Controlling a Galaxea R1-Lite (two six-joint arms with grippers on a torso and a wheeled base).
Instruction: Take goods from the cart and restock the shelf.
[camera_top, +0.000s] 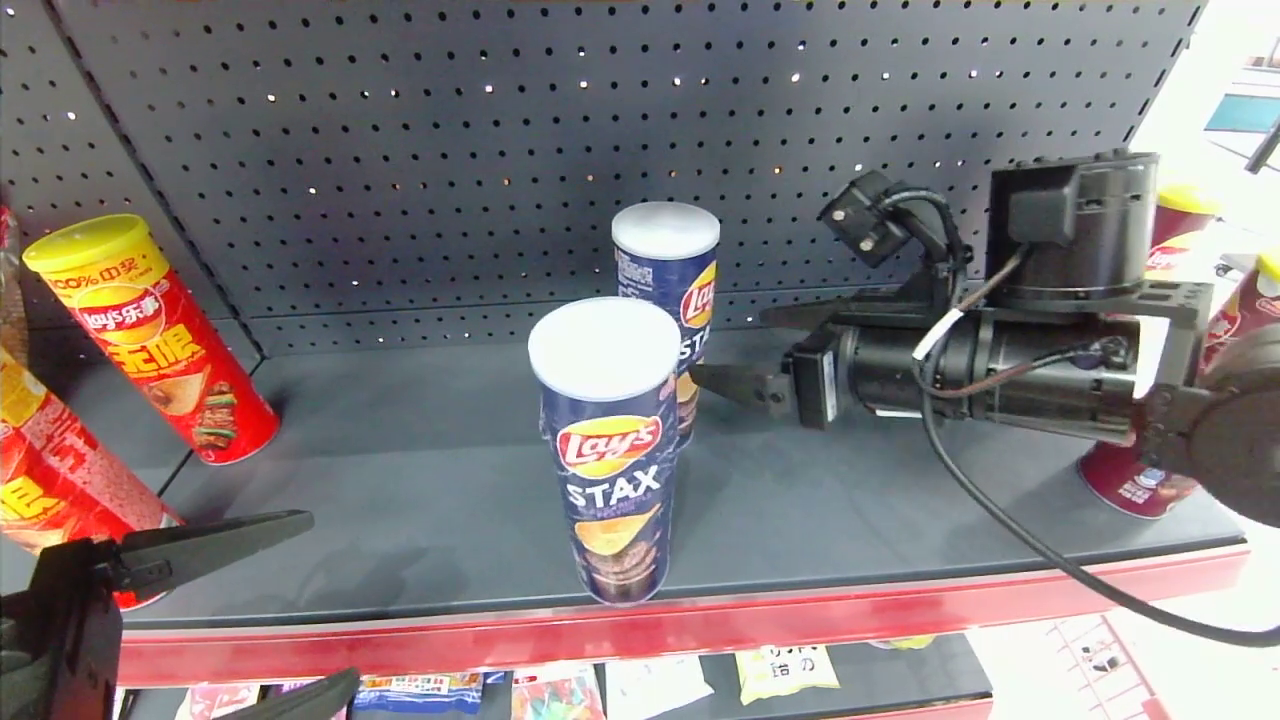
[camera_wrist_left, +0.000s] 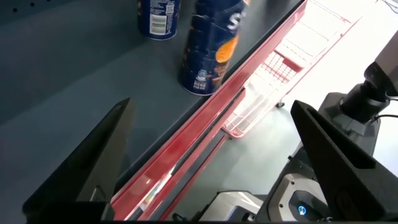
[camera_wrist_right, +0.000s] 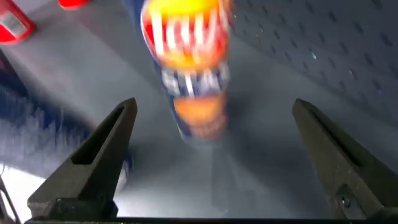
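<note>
Front can: upright, shelf front edge.
Rear can: upright, behind it.
Right claw: spread wide, empty, beside rear can.
Left claw: spread wide, empty, front-left corner.

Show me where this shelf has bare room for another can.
Widest bare shelf lies between the yellow-lidded red can and the front blue can. A second patch sits right of that can, below the right arm. Crowded around the rear blue can, where the open right hand is.
</note>
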